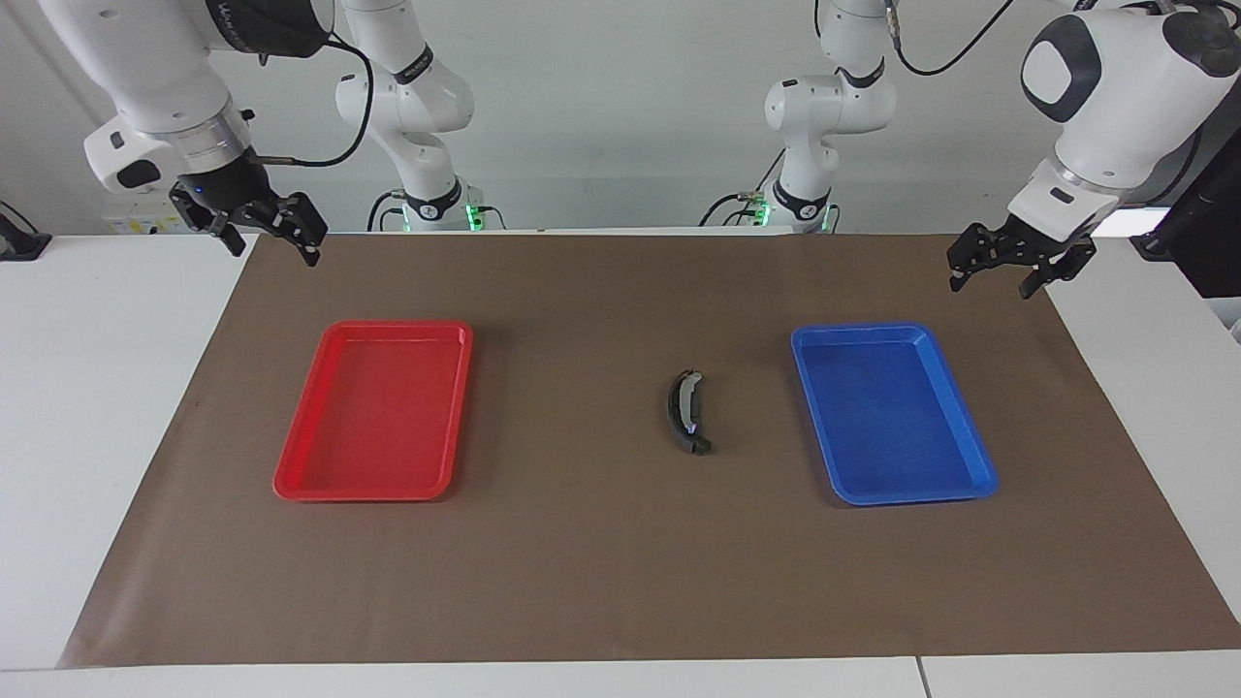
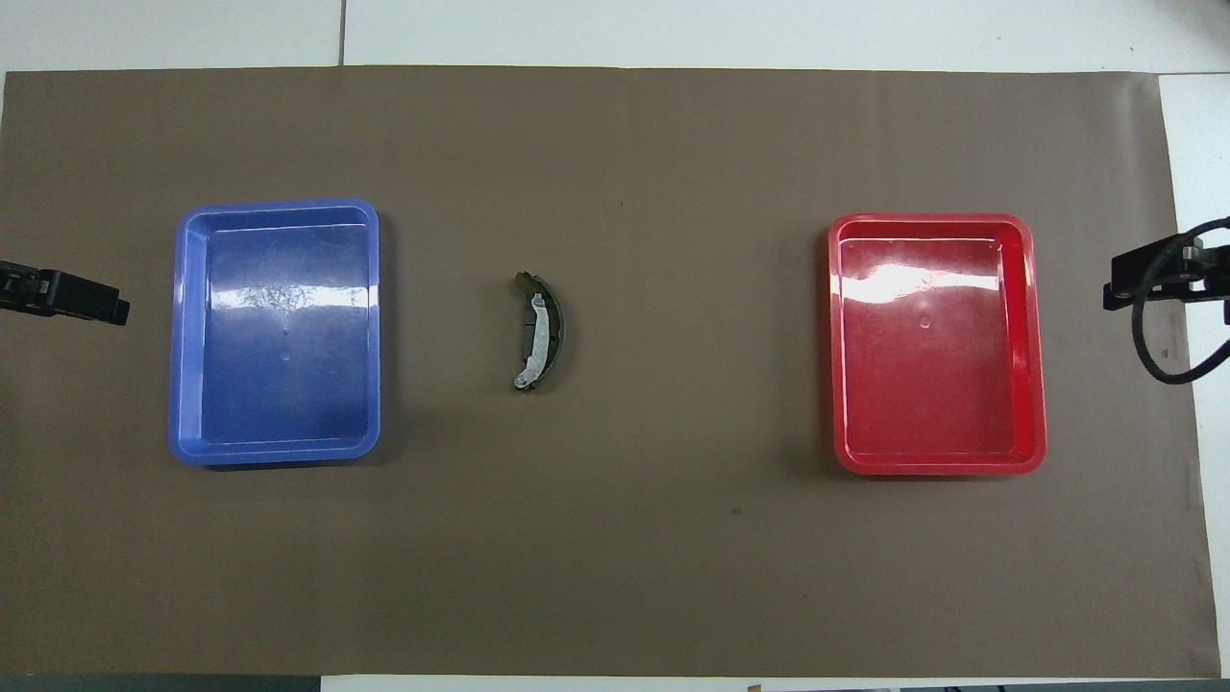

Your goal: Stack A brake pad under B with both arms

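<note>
I see the left gripper (image 1: 1013,267) at upper right of the facing frame, fingers apart, empty. Right gripper (image 1: 260,225) upper left, also apart, empty. B (image 1: 686,412) lies mid-frame on the brown mat (image 1: 601,543), between red tray (image 1: 334,485) and blue tray (image 1: 970,427).

A big white worktop (image 1: 116,407) fills the room's middle, and a thin line shows where two of its white plates meet near the edge farthest from the robots. A wide brown paper mat (image 1: 601,562) lies flat on it and covers most of the top, leaving white strips at both ends. A plain white wall (image 1: 620,116) stands at the robots' end of the worktop, and soft, even light falls over everything with only faint shadows.
</note>
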`<state>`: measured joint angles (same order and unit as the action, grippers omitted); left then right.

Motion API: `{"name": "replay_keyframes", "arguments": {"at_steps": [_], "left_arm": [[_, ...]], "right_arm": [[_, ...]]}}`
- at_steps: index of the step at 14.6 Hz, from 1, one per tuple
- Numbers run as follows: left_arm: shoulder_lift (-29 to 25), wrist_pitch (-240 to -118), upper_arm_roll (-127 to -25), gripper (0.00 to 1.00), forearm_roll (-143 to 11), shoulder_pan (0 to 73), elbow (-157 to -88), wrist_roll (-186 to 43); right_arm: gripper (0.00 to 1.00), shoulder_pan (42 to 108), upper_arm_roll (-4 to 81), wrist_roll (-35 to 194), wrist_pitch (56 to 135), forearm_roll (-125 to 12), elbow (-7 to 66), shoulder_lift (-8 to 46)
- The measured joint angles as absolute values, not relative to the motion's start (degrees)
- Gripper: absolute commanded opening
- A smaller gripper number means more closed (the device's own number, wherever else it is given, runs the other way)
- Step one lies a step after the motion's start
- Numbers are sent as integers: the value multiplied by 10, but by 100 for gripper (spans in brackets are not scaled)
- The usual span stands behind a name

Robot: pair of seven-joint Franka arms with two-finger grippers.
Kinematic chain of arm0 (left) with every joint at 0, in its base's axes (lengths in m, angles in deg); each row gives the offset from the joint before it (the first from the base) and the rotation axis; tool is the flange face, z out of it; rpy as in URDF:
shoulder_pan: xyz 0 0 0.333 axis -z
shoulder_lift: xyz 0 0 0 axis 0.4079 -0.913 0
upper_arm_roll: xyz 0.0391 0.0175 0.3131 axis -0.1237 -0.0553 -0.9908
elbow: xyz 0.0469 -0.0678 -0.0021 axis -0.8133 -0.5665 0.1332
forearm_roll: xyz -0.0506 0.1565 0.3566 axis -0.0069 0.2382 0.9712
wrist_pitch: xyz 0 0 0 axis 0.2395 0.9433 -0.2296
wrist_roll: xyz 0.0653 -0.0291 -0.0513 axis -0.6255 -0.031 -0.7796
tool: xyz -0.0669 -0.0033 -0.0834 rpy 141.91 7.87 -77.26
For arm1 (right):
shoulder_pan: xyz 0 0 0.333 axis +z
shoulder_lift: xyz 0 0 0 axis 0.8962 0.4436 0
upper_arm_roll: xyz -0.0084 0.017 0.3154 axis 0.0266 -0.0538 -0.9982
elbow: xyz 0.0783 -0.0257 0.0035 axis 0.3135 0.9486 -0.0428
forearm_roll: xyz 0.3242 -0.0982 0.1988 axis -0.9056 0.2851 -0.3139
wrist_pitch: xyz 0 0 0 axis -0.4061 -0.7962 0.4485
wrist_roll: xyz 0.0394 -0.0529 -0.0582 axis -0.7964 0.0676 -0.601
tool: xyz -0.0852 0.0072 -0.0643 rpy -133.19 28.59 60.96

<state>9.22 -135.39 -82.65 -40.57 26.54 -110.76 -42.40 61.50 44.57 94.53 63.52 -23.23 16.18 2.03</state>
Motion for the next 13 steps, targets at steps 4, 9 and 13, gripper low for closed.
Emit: {"name": "replay_keyframes", "arguments": {"at_steps": [4,9,13], "left_arm": [[92,-1354,-827,99,-406,265,-1108,-424],[92,-1354,-827,99,-406,265,-1108,-424],[92,-1354,-827,99,-406,264,-1108,-424]], "right_arm": [[99,615,441,945,635,-232,163,20],[99,615,440,945,633,-233,157,20],[99,615,440,917,618,-233,149,20]]}}
